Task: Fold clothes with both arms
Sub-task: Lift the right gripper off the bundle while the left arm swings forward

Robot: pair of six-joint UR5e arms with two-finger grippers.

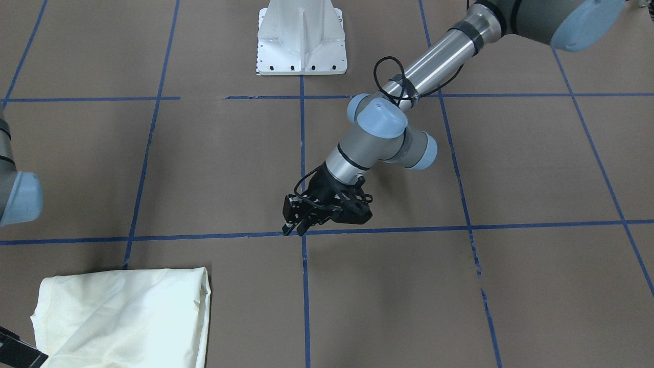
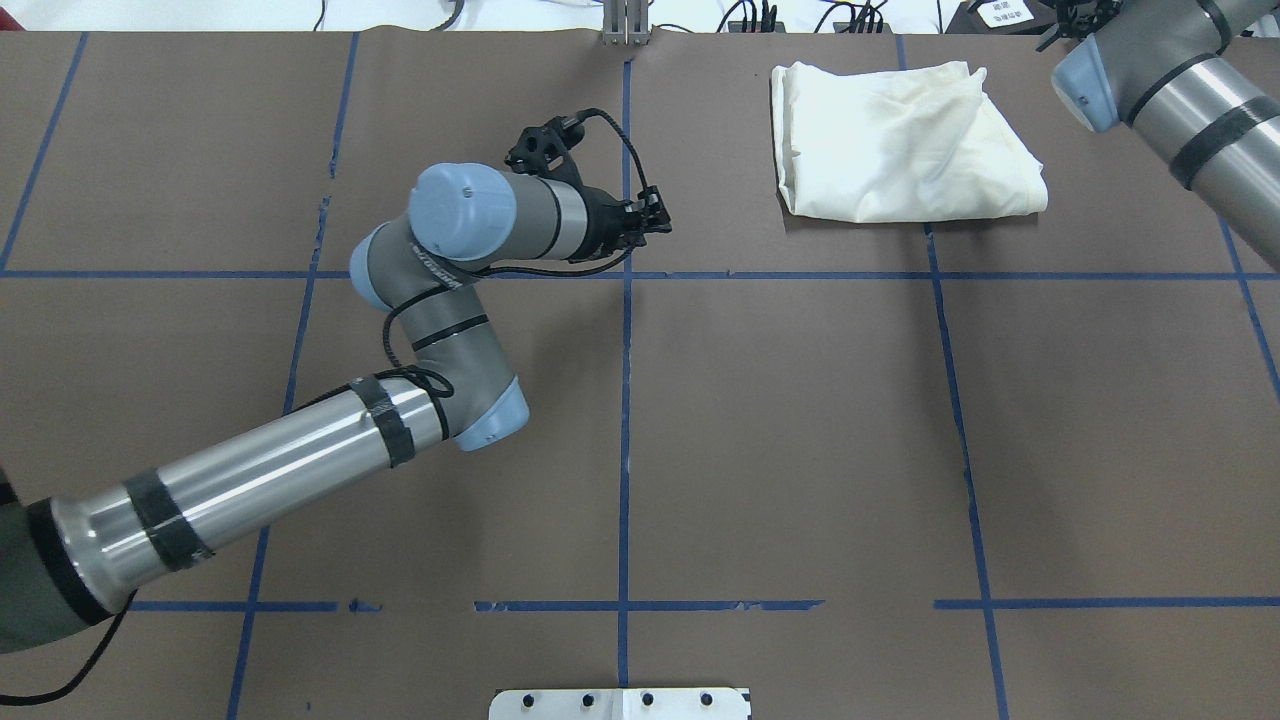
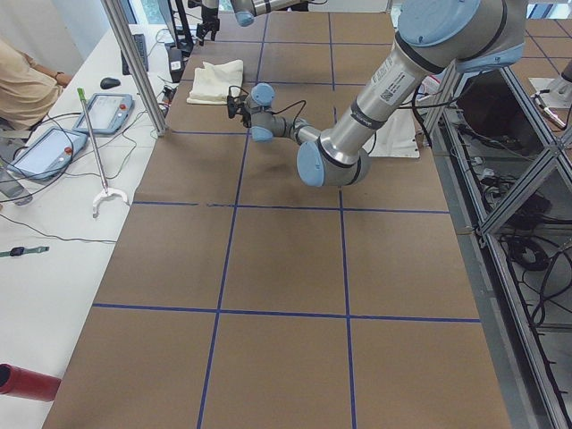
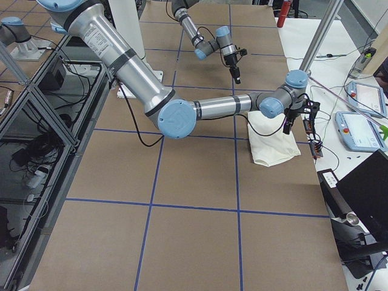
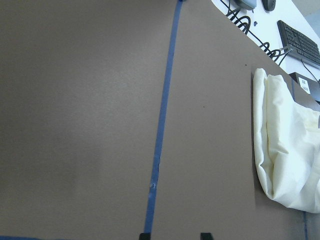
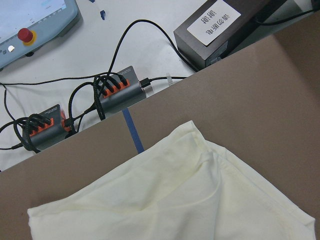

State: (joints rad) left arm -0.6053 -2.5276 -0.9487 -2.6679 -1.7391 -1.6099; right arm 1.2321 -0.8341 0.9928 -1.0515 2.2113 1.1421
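Bare table (image 2: 800, 450) beside folded T-shirt (image 2: 900, 140)

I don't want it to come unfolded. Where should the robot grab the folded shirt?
Probably the far corner of the shirt, pinched from above. It lies flat on the table, so only a corner sticking out, layers stacked, offers something to pinch.

Six views, one shared T-shirt (image 2: 900, 140)

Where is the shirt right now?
In the overhead view the shirt lies at the far edge of the table, right of the centre tape line, beside the right arm.
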